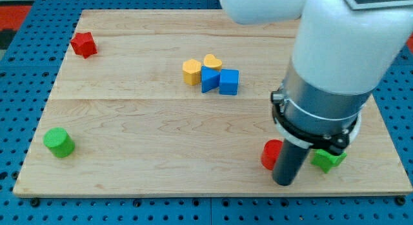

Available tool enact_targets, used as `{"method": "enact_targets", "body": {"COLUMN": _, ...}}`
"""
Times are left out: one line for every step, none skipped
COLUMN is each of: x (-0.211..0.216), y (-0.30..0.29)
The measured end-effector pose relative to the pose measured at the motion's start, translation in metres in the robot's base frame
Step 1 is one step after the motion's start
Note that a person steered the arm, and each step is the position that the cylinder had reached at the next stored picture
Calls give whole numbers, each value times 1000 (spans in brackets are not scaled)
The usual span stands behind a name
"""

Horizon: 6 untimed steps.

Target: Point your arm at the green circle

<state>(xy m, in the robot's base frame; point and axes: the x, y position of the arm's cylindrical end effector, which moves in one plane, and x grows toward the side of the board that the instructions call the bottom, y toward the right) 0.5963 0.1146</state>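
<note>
1. Camera view: the wooden board [161, 122] fills most of the frame, lying on a blue pegboard surface [26, 70].
2. The green circle [59, 142], a short cylinder, sits near the board's corner at about 8 o'clock from the board's centre, on its own and well apart from every other block.
3. My tip [284, 182] rests on the board at about 4 o'clock from the centre, far across the board from the green circle, which lies at roughly 9 o'clock from my tip.
4. There are no jaws to report: the arm ends in a plain dark rod, so nothing opens, closes or grips.
5. A red block [270, 153], shape partly hidden by the rod, is just beside my tip at its 10 o'clock; whether they touch I cannot tell.
6. A second green block [328, 160], shape unclear under the arm, lies near my tip at its 2 o'clock.
7. Near 12 o'clock from the centre a tight cluster sits together: a yellow hexagon-like block [191, 71], a yellow heart [212, 61], a blue triangular block [209, 78] and a blue cube [229, 82].
8. A red star [83, 44] sits alone near the corner at 10 o'clock.
</note>
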Motion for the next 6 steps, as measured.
{"method": "enact_targets", "body": {"x": 13, "y": 4}}
{"method": "enact_targets", "body": {"x": 22, "y": -41}}
{"method": "enact_targets", "body": {"x": 22, "y": -165}}
{"method": "enact_targets", "body": {"x": 19, "y": -274}}
{"method": "enact_targets", "body": {"x": -4, "y": -356}}
{"method": "enact_targets", "body": {"x": -38, "y": -394}}
